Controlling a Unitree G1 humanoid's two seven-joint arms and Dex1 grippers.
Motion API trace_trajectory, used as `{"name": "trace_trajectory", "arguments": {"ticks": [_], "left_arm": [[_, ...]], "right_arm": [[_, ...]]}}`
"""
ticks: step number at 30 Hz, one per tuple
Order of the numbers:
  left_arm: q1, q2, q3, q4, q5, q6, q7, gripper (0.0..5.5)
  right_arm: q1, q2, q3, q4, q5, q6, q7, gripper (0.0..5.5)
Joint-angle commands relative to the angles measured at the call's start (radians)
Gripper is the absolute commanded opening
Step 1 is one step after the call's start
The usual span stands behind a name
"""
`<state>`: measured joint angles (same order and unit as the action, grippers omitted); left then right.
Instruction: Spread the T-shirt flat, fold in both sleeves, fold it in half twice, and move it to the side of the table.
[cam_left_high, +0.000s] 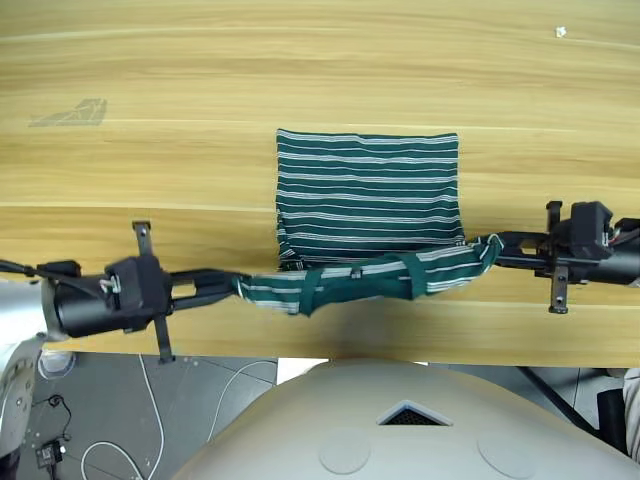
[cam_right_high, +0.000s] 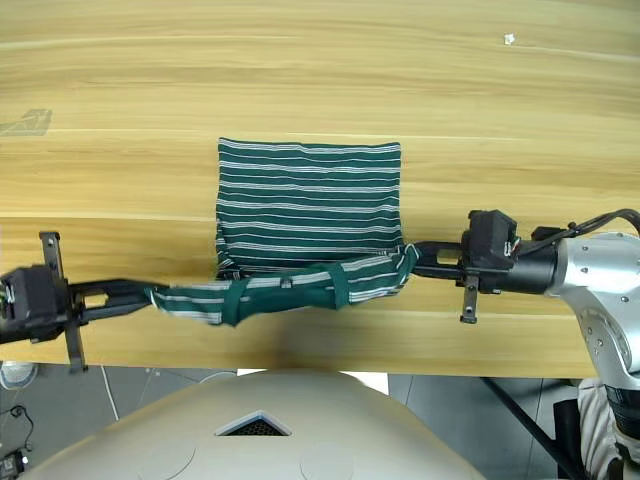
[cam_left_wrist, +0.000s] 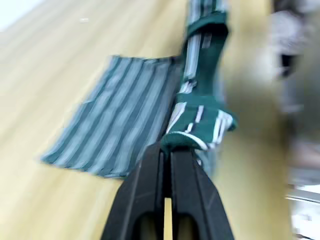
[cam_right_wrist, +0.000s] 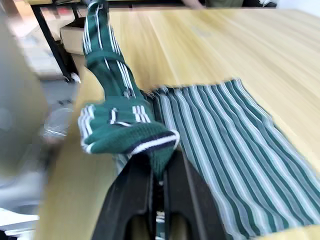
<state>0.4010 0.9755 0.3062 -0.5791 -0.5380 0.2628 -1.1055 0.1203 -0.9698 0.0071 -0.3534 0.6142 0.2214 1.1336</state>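
Note:
The green T-shirt (cam_left_high: 366, 190) with white stripes lies partly folded on the wooden table (cam_left_high: 150, 160); its far part rests flat. Its near edge (cam_right_high: 285, 288) is lifted off the table and stretched into a band between my two grippers. My left gripper (cam_left_high: 238, 287) is shut on the band's left end (cam_left_wrist: 197, 127), near the table's front edge. My right gripper (cam_left_high: 492, 246) is shut on the band's right end (cam_right_wrist: 125, 132), slightly farther back. The raised band hides the shirt's front edge.
The table's front edge (cam_left_high: 300, 358) runs just in front of my grippers. A small white scrap (cam_left_high: 561, 32) lies far back on the right. A faint grey mark (cam_left_high: 70, 113) shows at the left. Wide bare wood lies on both sides of the shirt.

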Motion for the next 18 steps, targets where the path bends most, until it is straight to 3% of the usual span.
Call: {"name": "trace_trajectory", "arguments": {"ticks": [1,7,18], "left_arm": [[-0.397,-0.15,-0.283,0.281,0.203,0.062,0.155,0.0],[-0.611,-0.34,-0.424,0.567,0.348,0.0,0.277,0.0],[-0.684,-0.442,-0.409,0.728,0.384,-0.08,0.333,0.0]], "right_arm": [[-0.28,0.14,0.1,0.372,-0.202,-0.117,-0.016,0.0],[-0.522,0.29,0.139,0.799,-0.365,-0.295,-0.033,0.0],[-0.711,0.419,0.125,1.095,-0.459,-0.451,-0.038,0.0]]}}
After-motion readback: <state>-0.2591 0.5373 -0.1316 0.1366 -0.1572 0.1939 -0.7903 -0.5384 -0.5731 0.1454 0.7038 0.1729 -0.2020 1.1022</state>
